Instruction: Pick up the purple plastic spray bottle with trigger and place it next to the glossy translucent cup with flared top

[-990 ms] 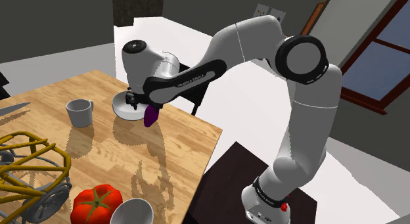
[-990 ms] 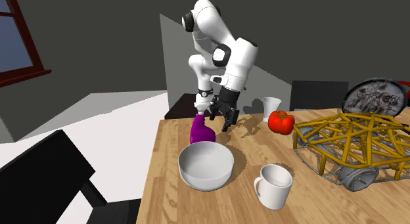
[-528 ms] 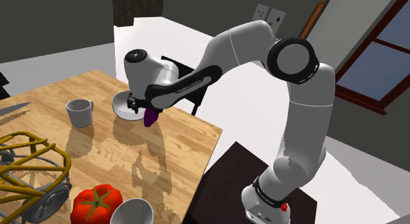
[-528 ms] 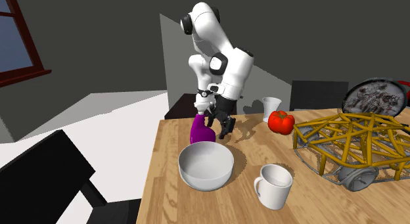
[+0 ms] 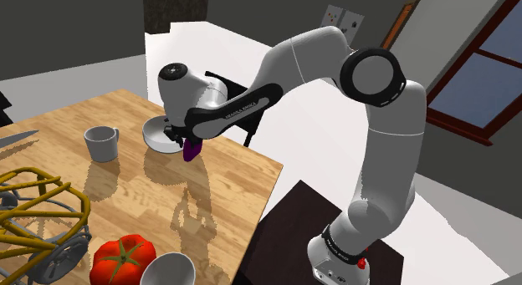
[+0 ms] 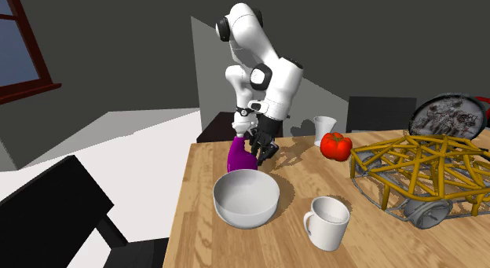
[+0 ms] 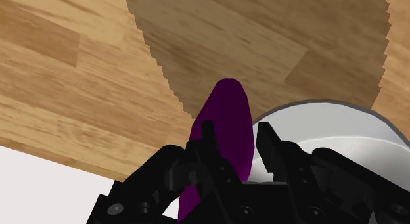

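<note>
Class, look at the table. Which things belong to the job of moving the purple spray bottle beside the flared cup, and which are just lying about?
Belong to the job:
purple spray bottle
flared cup
gripper

Just lying about:
white bowl
mug
red tomato
yellow vehicle frame
</note>
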